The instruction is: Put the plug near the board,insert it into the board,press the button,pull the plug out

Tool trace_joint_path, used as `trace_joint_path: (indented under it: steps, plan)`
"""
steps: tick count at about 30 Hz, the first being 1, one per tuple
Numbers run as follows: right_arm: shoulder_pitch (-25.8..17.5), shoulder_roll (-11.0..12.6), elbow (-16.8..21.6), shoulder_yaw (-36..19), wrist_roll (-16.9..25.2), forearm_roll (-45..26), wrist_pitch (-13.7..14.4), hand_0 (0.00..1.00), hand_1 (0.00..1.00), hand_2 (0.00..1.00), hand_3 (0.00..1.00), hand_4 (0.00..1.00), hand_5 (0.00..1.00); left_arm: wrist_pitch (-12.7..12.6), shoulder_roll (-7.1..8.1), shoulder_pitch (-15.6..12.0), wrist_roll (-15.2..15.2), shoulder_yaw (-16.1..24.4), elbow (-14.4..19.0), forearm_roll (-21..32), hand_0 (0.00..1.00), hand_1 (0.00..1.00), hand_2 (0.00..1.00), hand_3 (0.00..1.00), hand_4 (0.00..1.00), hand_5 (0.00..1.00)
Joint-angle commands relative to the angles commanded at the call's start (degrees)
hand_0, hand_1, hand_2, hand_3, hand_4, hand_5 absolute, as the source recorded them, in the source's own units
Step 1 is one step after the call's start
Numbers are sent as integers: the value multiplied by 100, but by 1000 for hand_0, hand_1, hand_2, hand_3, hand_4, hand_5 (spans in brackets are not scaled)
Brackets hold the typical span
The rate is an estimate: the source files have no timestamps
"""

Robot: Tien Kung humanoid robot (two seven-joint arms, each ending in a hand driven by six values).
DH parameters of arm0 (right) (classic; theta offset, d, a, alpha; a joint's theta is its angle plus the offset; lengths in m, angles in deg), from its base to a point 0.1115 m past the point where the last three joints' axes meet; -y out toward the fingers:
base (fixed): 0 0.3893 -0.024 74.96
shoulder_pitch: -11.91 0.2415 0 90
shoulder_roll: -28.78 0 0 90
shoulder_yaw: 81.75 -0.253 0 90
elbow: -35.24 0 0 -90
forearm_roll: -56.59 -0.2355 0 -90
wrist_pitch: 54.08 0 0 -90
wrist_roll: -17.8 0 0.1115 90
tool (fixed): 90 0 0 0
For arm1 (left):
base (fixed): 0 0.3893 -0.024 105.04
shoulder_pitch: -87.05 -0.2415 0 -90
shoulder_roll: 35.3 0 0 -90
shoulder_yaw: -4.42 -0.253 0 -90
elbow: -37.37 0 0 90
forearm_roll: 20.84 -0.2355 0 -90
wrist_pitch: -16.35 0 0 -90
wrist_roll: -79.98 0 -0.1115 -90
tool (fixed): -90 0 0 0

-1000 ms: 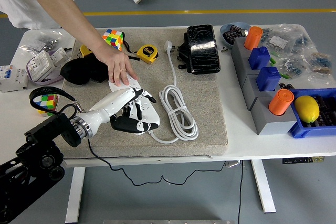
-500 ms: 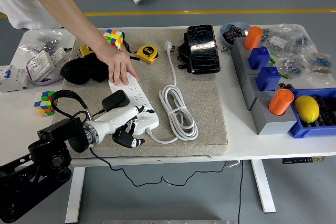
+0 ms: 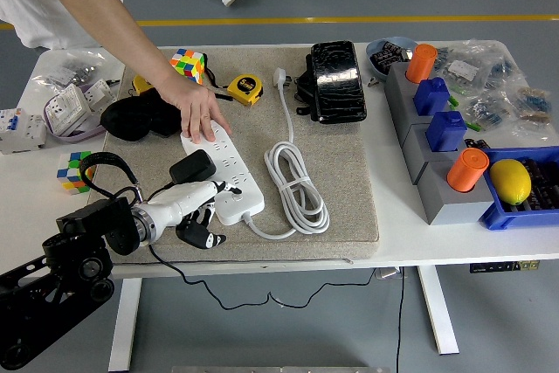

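Looked nearly done to me: the black plug (image 3: 192, 167) sat in the board (image 3: 229, 177), at its left edge, the left hand (image 3: 199, 213) beside it with fingers curled, gripping nothing, while a person's hand (image 3: 197, 111) pinned the board's far end.

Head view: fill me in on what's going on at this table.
The robot's left hand is at the near end of the white power strip, with the black plug inserted in the strip's left side. A person's hand presses down on the strip's far end, steadying it on the grey mat. The right arm is out of view.
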Motion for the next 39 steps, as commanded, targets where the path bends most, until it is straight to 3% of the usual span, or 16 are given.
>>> trace_joint_path:
  steps: [18,22,29,33,34,39]
  plan:
    - [-26,-13,-3,-10,0,4,2,556,646,613,530,902,438,138,-9,-20,103,-44,-115,31,60,90,161,854,782,2]
    - [-24,-27,3,-39,4,9,3,558,646,612,530,901,435,84,-6,-41,-14,49,-72,60,59,90,161,847,782,2]
    - [-23,-36,-2,-47,3,12,3,556,646,612,530,901,435,-474,16,-119,-790,217,-20,452,67,93,169,810,730,2]
    - [-16,-43,-2,-48,6,15,4,556,646,612,530,901,435,-901,-27,-202,-1394,321,-161,712,67,93,169,810,730,2]
    - [-14,-44,-2,-45,6,16,4,560,646,612,530,901,435,-1045,-47,-232,-1570,351,-240,862,95,84,200,636,708,47]
    - [-1,-55,-21,-23,4,-2,3,560,646,612,530,901,435,-1939,-175,-323,-2682,511,-688,1747,95,84,200,636,708,47]
